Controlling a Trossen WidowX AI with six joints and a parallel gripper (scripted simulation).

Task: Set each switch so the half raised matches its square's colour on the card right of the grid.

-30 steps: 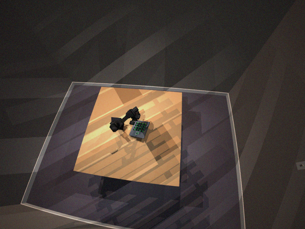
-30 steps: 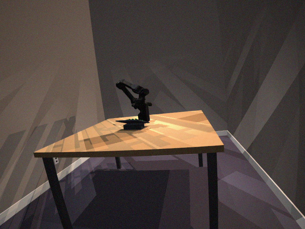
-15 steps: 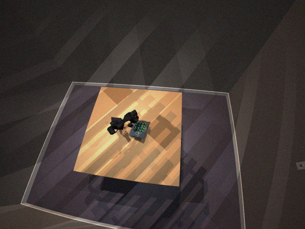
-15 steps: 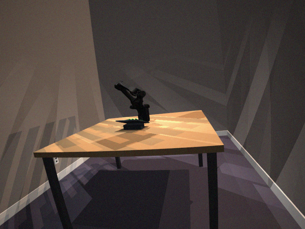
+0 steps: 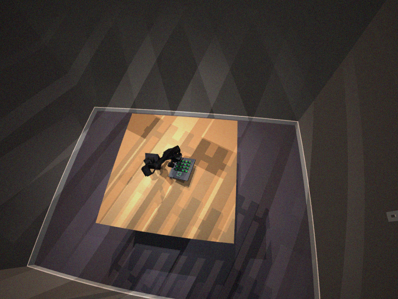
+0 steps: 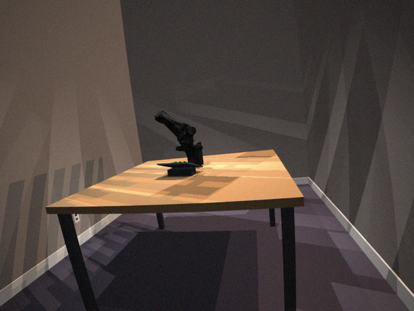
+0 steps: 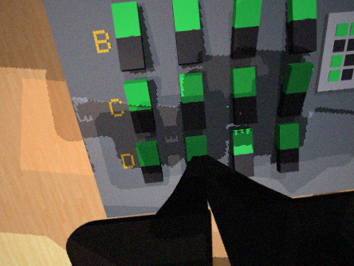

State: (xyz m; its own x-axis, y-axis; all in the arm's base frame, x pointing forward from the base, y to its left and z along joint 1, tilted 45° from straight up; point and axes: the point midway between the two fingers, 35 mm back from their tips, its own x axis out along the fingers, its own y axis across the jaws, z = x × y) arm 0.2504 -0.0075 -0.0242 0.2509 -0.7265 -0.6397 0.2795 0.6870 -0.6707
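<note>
The grey switch panel (image 5: 188, 177) (image 6: 180, 171) (image 7: 80, 60) lies on the wooden table (image 5: 160, 209) (image 6: 234, 187) (image 7: 40, 139). In the wrist view, rows B, C and D of green-and-dark rocker switches show. The small card (image 7: 328, 48) (image 5: 179, 174) with green and dark squares lies at the panel's right. My gripper (image 7: 199, 162) (image 5: 177, 159) (image 6: 195, 162) is shut and empty. Its tips are on the near dark half of row D's second switch (image 7: 196, 146), whose green half shows just beyond them. The first switch in row D (image 7: 148, 159) lies to the left and the third (image 7: 243, 149) to the right.
The panel's near edge lies just under my fingers in the wrist view. The arm's base (image 5: 149, 165) stands on the table left of the panel.
</note>
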